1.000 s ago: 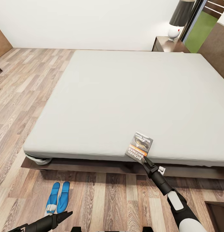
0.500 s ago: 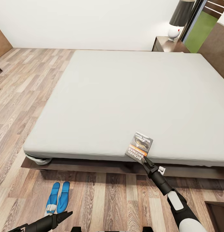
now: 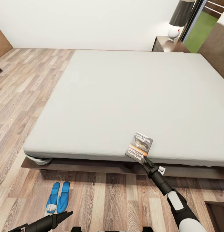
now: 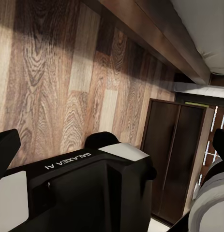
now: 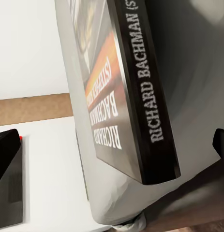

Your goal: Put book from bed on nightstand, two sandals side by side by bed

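Observation:
The book (image 3: 139, 147) lies flat on the light-grey mattress of the bed (image 3: 125, 96), close to its near edge. My right gripper (image 3: 146, 159) reaches up from below to the book's near corner. In the right wrist view the book's spine (image 5: 141, 92) stands between the two widely spread fingertips (image 5: 6, 164), so the gripper is open. The two blue sandals (image 3: 58, 196) lie side by side on the floor beside the bed's near left corner. My left gripper (image 3: 66, 214) hovers low just in front of them, open and holding nothing.
A dark-brown nightstand (image 3: 165, 45) with a dark-shaded lamp (image 3: 179, 17) stands at the bed's far right corner. Another dark-brown cabinet (image 3: 218, 214) sits on the floor at the lower right, and it appears as a cabinet (image 4: 172, 159) beyond my own body. Wood-plank floor (image 3: 25, 96) spreads left of the bed.

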You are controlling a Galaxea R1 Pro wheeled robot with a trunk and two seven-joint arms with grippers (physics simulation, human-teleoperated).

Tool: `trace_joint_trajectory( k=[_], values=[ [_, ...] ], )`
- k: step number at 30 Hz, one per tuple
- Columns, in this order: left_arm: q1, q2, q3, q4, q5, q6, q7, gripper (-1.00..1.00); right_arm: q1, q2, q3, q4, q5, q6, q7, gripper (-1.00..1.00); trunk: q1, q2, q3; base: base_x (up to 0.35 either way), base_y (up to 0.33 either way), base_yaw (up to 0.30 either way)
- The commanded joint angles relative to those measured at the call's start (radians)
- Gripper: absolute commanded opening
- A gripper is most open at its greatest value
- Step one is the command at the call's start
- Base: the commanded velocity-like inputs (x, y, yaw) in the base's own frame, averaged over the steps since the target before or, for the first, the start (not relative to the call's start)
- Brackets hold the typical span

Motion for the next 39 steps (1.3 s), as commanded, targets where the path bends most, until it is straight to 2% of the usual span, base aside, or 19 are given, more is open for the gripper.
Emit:
trace_joint_trajectory(
  k=[1, 2, 19, 39],
  values=[
    [0.000, 0.000, 0.008, 0.000, -0.010, -0.003, -0.002, 1.00, 0.000, 0.001, -0.005, 0.000, -0.001, 0.009, 0.002, 1.00, 0.000, 0.000, 0.000, 0.000, 0.000, 0.000],
    [0.000, 0.000, 0.008, 0.000, -0.010, -0.003, -0.002, 1.00, 0.000, 0.001, -0.005, 0.000, -0.001, 0.009, 0.002, -1.00, 0.000, 0.000, 0.000, 0.000, 0.000, 0.000],
    [0.000, 0.000, 0.008, 0.000, -0.010, -0.003, -0.002, 1.00, 0.000, 0.001, -0.005, 0.000, -0.001, 0.009, 0.001, -1.00, 0.000, 0.000, 0.000, 0.000, 0.000, 0.000],
    [0.000, 0.000, 0.008, 0.000, -0.010, -0.001, -0.002, 1.00, 0.000, 0.001, -0.005, 0.000, -0.001, 0.009, 0.001, -1.00, -0.077, 0.140, 0.062, 0.000, 0.000, 0.000]
  ],
)
